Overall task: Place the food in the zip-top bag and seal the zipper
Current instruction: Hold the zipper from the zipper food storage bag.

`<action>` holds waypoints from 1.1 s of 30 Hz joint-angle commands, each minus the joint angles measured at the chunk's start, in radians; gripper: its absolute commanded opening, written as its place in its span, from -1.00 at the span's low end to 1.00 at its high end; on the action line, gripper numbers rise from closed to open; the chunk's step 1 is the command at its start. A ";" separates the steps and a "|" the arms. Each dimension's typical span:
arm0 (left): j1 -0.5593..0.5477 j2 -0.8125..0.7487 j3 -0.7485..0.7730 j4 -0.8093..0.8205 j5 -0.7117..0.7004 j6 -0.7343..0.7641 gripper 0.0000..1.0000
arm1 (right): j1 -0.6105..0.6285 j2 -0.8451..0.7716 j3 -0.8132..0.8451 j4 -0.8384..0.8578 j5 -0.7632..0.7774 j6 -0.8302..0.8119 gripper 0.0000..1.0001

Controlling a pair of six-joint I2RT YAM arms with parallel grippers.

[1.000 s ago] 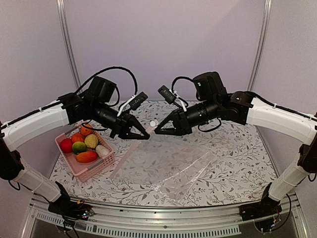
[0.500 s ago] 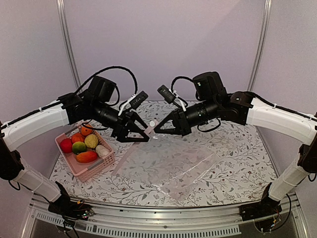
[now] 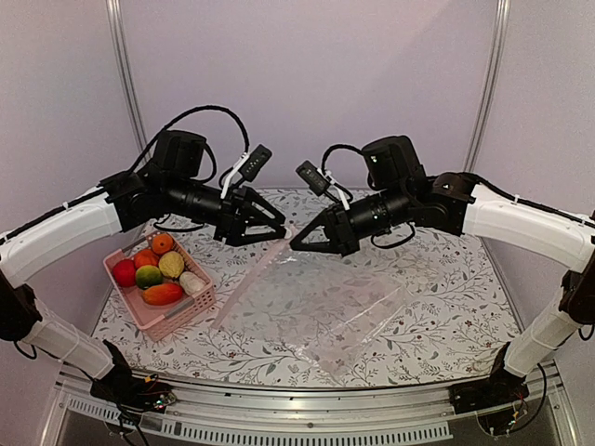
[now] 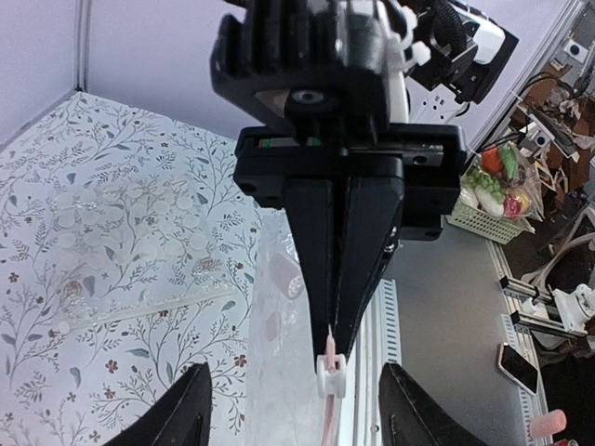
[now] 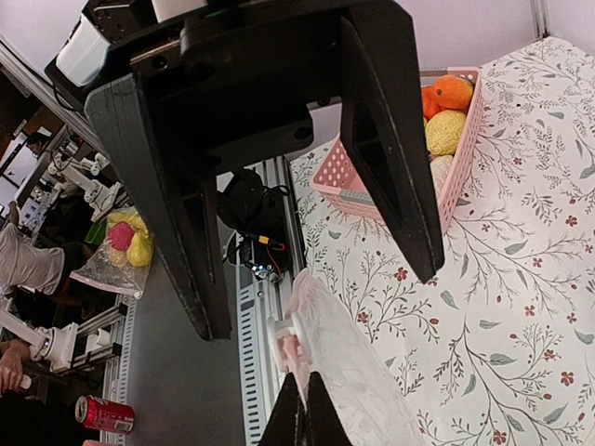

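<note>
L claw (image 3: 279,230) hangs open just left of R claw (image 3: 294,247), which is clamped shut on far corner of zip-top bag (image 3: 321,307) by its zipper (image 3: 244,293), rest of bag lying on table (image 3: 446,307) centre; food (image 3: 153,274) sits in pink basket (image 3: 186,314) at left

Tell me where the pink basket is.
In the top view, the pink basket sits on the left of the table, just left of the zip-top bag, holding the food.

Floral-patterned table (image 3: 446,279) with pink basket (image 3: 181,321) at left, zip-top bag (image 3: 321,307) mid-table.
</note>
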 commanded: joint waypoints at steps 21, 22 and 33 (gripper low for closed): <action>-0.032 0.036 0.009 0.026 0.053 -0.016 -0.36 | 0.005 -0.023 -0.007 -0.004 0.029 -0.013 -1.00; -0.032 0.037 0.008 0.027 0.052 -0.015 -0.38 | 0.004 -0.022 -0.007 -0.003 0.029 -0.013 -1.00; -0.032 0.035 0.005 0.027 0.048 -0.012 -0.83 | 0.004 -0.022 -0.007 -0.012 0.054 -0.014 -1.00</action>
